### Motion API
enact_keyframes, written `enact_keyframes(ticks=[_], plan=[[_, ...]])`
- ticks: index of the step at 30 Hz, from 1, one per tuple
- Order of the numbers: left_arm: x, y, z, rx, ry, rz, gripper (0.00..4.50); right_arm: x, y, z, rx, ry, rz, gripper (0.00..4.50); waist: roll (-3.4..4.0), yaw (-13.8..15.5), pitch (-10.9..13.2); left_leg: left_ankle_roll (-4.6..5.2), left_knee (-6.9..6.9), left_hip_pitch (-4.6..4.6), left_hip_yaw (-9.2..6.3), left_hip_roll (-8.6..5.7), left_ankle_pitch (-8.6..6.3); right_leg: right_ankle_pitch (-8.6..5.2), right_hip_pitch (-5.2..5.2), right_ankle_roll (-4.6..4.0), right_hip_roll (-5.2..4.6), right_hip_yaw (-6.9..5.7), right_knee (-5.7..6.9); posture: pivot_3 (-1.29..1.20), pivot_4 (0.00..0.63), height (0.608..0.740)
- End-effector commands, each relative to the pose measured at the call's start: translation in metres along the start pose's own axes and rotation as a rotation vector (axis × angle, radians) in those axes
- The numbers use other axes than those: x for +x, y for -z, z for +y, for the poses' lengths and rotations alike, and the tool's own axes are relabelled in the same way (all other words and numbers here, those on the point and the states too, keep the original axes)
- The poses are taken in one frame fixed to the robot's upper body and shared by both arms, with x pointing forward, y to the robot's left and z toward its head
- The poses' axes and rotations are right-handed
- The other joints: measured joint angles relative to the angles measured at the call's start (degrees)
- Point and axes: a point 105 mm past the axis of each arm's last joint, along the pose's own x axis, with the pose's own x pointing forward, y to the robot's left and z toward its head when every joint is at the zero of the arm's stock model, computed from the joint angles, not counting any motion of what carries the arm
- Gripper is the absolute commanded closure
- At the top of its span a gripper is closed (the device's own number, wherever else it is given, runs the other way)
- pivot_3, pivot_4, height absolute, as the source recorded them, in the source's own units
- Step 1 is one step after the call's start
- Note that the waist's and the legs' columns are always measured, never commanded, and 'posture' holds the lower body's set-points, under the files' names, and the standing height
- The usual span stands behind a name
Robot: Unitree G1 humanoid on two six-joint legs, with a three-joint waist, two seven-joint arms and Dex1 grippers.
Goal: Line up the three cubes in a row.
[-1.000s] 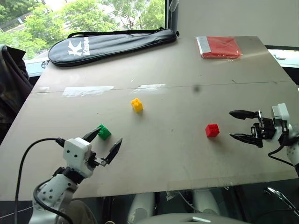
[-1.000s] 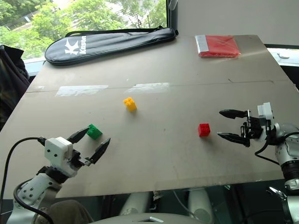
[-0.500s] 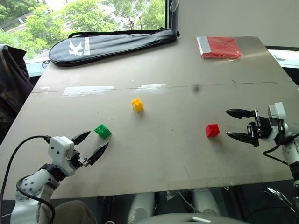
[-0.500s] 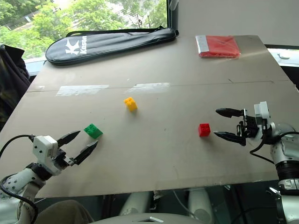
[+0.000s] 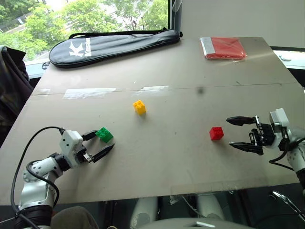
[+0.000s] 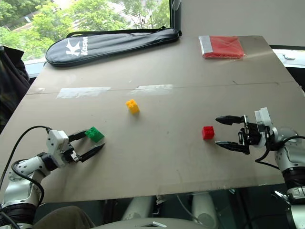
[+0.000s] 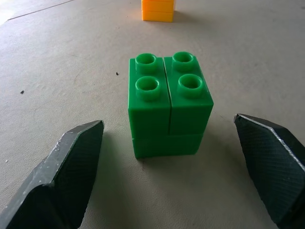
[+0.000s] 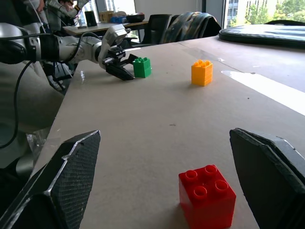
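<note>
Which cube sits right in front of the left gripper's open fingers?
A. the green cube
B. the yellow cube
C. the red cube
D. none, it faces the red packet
A: the green cube stands on the table between and just ahead of the open left gripper, untouched by either finger.

The long black racket bag (image 5: 114,44) at the far edge of the table (image 5: 190,162) carries white print: a large letter "K", followed by a smaller word beginning with "K" whose remaining letters I cannot make out from here. Nothing else on the table bears any readable writing, number or sign.
</note>
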Motion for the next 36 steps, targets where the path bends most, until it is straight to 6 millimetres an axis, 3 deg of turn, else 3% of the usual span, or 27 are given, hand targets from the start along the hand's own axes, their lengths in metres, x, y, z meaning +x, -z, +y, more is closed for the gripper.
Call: enact_keyframes(ticks=[1, 13, 16, 21, 27, 36], plan=[[-0.004, 0.006, 0.002, 0.007, 0.01, 0.026, 0.0, 0.005, -0.018, 0.007, -0.103, -0.079, -0.044, 0.06, 0.02, 0.0, -0.01, 0.0, 0.0, 0.01, 0.0, 0.0, 0.0, -0.01, 0.0, -0.02, 0.0, 0.0, 0.01, 0.0, 0.15, 0.694], [-0.001, 0.01, -0.004, -0.006, 0.039, 0.021, 0.0, 0.005, -0.033, 0.009, -0.093, -0.093, -0.12, 0.06, 0.1, 0.03, -0.06, 0.0, 0.0, 0.03, -0.01, 0.01, 0.0, -0.01, 0.0, -0.03, -0.22, 0.0, 0.02, 0.0, 0.15, 0.694], [0.001, 0.009, -0.005, -0.003, 0.042, 0.013, 0.85, 0.004, -0.033, 0.008, -0.09, -0.088, -0.117, 0.0, 0.1, 0.04, -0.06, 0.0, 0.0, 0.03, -0.01, 0.01, 0.0, -0.01, 0.0, -0.03, -0.23, 0.0, 0.02, 0.0, 0.15, 0.694], [0.003, 0.007, -0.004, 0.0, 0.041, 0.007, 3.21, 0.002, -0.033, 0.008, -0.092, -0.08, -0.11, 0.0, 0.11, 0.05, -0.06, 0.0, 0.0, 0.02, -0.01, 0.01, 0.0, -0.01, 0.0, -0.03, -0.24, -0.01, 0.02, 0.0, 0.15, 0.694], [0.013, -0.002, -0.008, 0.009, 0.085, -0.006, 3.29, 0.0, -0.033, 0.009, -0.078, -0.071, -0.107, 0.0, 0.11, 0.24, -0.06, 0.0, 0.0, 0.0, -0.02, -0.02, 0.0, 0.0, 0.01, -0.01, -0.26, -0.03, 0.02, 0.0, 0.15, 0.694], [0.075, -0.055, -0.055, 0.126, 0.436, -0.063, 3.29, -0.016, -0.021, 0.008, -0.046, -0.008, -0.048, 0.0, 0.07, 0.22, -0.04, 0.0, 0.02, -0.19, -0.18, -0.09, 0.01, 0.12, -0.03, 0.18, -0.09, -0.18, -0.03, 0.0, 0.15, 0.694]])
